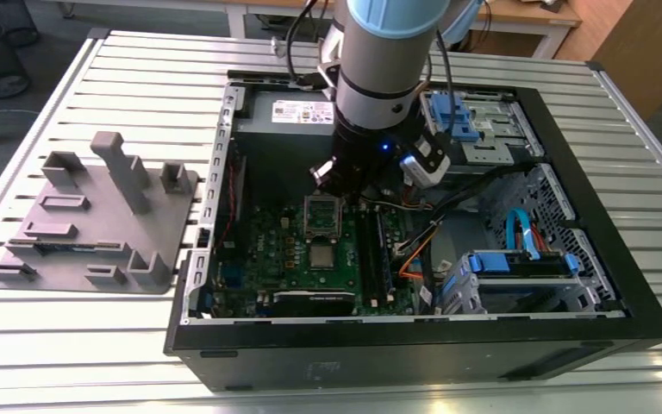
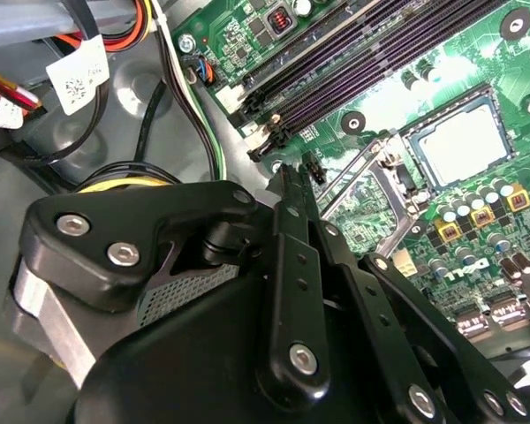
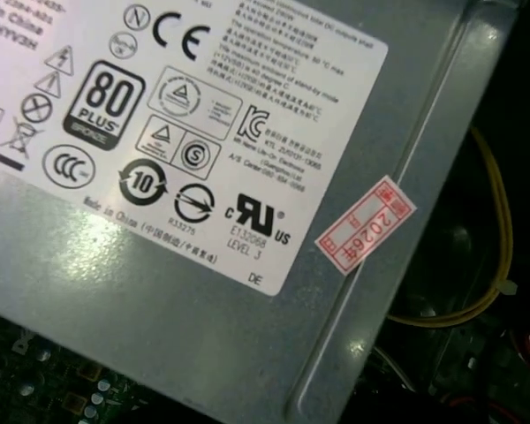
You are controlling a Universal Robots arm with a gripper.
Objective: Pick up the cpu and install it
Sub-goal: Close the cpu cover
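The cpu (image 2: 459,146) lies flat, silvery top up (square, no long side); end effector (image 2: 287,177) closed, empty.

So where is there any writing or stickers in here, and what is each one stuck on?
A white label of certification marks and fine print: on the grey power supply box.
A red-bordered sticker with red digits: same box, beside the white label.
A white tag with a code pattern: among the cables, too small to read.
The cpu: plain pale metal top, no print I can make out.
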